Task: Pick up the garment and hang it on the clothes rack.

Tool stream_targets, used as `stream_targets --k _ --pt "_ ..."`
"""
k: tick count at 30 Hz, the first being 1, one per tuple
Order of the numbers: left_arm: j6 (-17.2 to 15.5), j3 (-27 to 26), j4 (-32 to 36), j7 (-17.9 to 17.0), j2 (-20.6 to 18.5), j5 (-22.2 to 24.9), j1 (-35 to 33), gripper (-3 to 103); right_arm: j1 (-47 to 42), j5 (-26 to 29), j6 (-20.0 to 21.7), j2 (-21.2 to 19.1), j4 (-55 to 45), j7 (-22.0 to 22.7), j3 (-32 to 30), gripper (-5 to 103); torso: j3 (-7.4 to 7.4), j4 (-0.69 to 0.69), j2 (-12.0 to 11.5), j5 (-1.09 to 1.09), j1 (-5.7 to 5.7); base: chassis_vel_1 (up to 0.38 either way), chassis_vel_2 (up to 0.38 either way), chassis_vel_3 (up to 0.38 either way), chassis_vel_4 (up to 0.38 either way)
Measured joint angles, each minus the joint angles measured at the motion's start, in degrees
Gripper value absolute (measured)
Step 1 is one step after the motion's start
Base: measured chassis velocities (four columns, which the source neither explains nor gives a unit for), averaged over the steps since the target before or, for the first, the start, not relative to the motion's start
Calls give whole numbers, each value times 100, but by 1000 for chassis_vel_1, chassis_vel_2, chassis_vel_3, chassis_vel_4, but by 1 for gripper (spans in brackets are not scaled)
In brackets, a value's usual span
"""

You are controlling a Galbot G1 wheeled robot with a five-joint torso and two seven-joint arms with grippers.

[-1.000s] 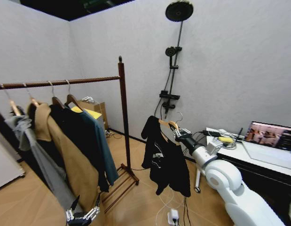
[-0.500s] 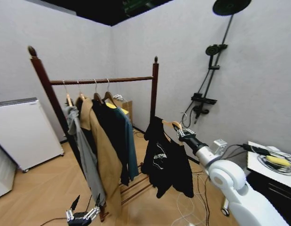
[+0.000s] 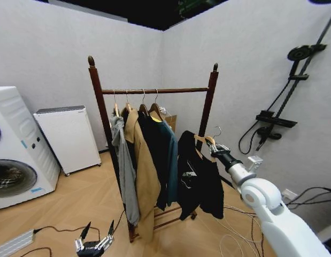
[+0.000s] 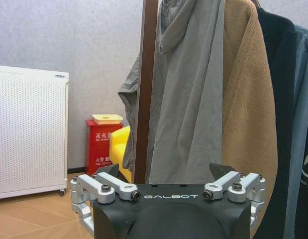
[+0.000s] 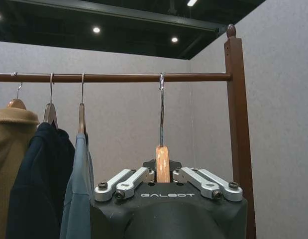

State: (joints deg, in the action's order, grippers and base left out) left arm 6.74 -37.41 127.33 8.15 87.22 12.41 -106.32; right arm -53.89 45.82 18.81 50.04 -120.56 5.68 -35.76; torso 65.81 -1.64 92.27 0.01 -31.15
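Two white appliances, a washing machine (image 3: 10, 171) and a low cabinet (image 3: 69, 136), are now taken in at the far left of the head view, and since the whole picture has swung compared with half a second ago, this is read as the robot turning, not as anything in the room being moved. Low down, the left gripper (image 3: 94, 243) is kept idle near the floor with its fingers spread and nothing between them (image 4: 167, 174). Next, the clothes rack (image 3: 97, 107) is now faced almost squarely, with both posts in view; a grey top (image 3: 125, 171), a tan coat (image 3: 146, 182) and a blue coat (image 3: 169, 155) are hung along the left part of its bar (image 3: 176, 90). Just right of them, the black garment (image 3: 200, 176) is held in front of the right post (image 3: 208, 107), lower than the bar and not yet hung. Its wooden hanger (image 5: 162, 162) is pinched at the neck by the right gripper (image 3: 216, 150), whose fingers are pressed onto it, and the hook (image 5: 161, 109) is carried upright. A bare stretch of bar is seen between the blue coat and the right post, but the rack is judged to be still some way ahead, with a carry of the hook forward and over to that stretch left to be done
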Motion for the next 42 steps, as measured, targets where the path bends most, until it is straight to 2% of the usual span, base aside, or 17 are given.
stream_targets --k 9,18,28,42 --pt "0 0 0 0 0 0 0 100 565 104 18 -281 -69 -62 361 10 0 1 0 -1 0 0 0 0 0" --pt "0 0 0 0 0 0 0 100 761 37 62 -191 -121 20 692 10 0 1 0 -1 0 -66 47 59 -53" --pt "0 0 0 0 0 0 0 100 696 -70 88 -134 -90 18 730 10 1 1 -1 0 -2 -98 107 111 -94" --pt "0 -1 0 0 0 0 0 100 951 -29 228 -131 50 -12 789 10 0 5 1 -1 2 33 40 51 45"
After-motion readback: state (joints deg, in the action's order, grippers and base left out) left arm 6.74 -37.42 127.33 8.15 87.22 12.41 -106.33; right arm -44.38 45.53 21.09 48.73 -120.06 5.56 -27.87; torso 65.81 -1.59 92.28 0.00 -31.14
